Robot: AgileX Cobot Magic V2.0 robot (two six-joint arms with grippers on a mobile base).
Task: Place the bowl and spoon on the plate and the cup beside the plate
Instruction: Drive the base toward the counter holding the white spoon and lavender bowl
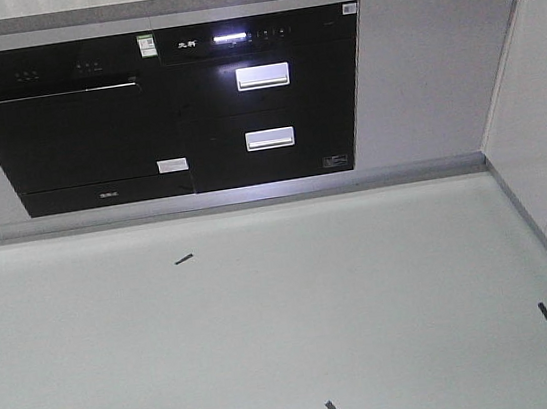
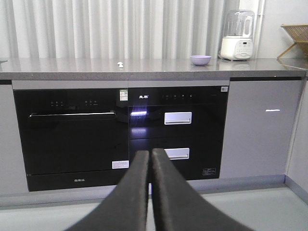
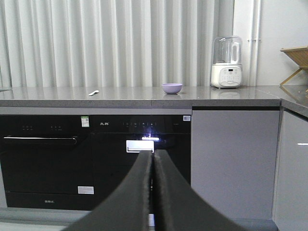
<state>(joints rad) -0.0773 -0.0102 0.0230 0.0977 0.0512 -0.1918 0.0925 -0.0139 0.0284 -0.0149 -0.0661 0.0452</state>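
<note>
Two pincers, the left gripper (image 2: 150, 153) and the right gripper (image 3: 153, 154), each clenched on nothing, face a grey counter (image 2: 62, 67).
In each wrist view the black fingers press together at bottom centre. The bowl (image 2: 200, 59) sits on the counter right of centre, and the spoon (image 2: 120, 64) lies well apart to its left. White curtains (image 2: 96, 29) hang behind. A white blender (image 2: 237, 36) and a wooden rack (image 2: 296, 38) stand at upper right. Below are black built-in appliances (image 2: 72, 134) with a green sticker (image 2: 123, 95) and white labels (image 2: 120, 164), their writing too small to read. Black tape strips (image 1: 184, 259) mark the pale floor (image 1: 268, 316).
</note>
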